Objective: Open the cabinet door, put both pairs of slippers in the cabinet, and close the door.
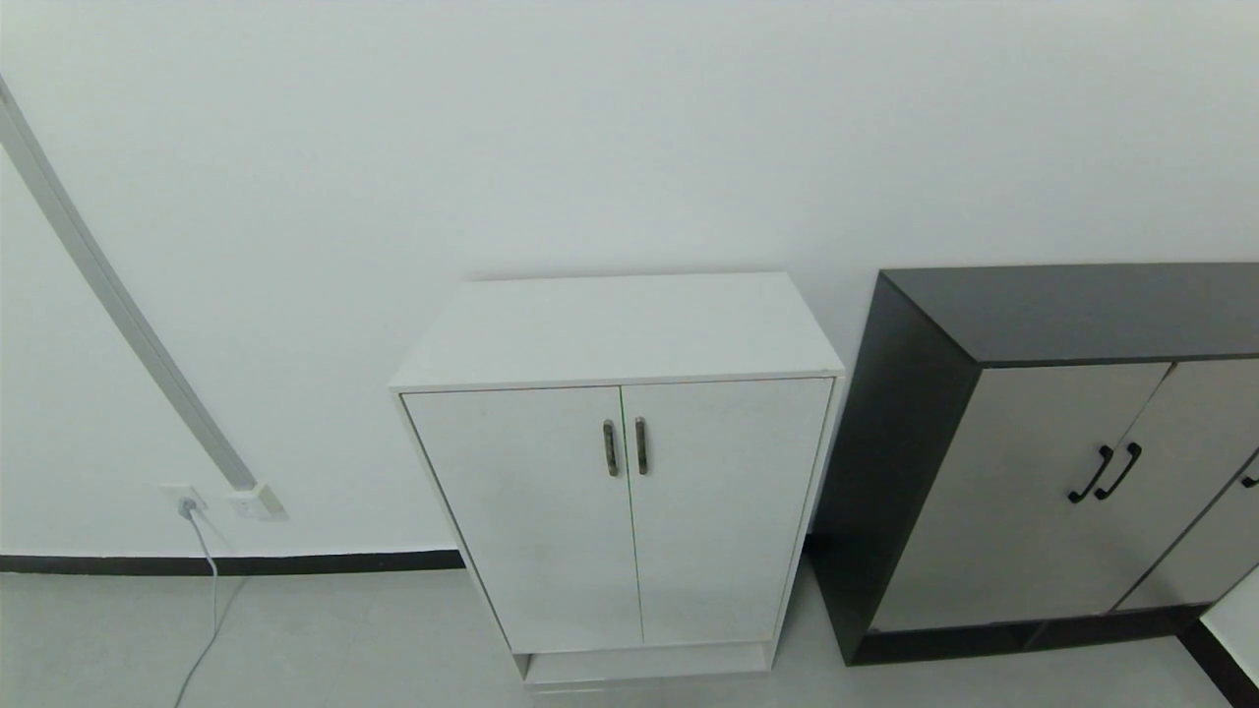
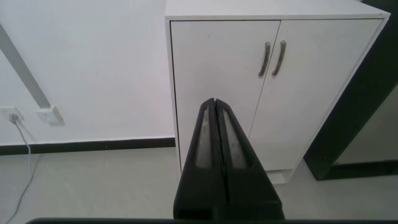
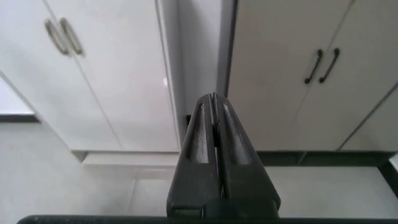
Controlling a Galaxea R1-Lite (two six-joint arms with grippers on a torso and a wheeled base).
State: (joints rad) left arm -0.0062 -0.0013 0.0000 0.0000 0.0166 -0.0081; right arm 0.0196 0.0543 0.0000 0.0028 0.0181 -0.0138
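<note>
A white two-door cabinet [image 1: 620, 472] stands against the wall with both doors closed; two dark metal handles [image 1: 626, 446] sit side by side at the centre seam. The left wrist view has the same cabinet [image 2: 273, 81] ahead, its handles [image 2: 273, 58] up high, and my left gripper [image 2: 215, 106] shut with nothing in it, well short of the doors. My right gripper [image 3: 214, 102] is also shut and empty, in front of the gap between the white cabinet [image 3: 106, 74] and the dark one.
A black cabinet [image 1: 1043, 442] with grey doors and black handles [image 1: 1107, 472] stands just right of the white one. A wall socket [image 1: 185, 500] with a grey cable [image 1: 209, 590] and a slanted cable duct [image 1: 108, 285] lie to the left. Grey floor [image 1: 246, 639] spreads in front.
</note>
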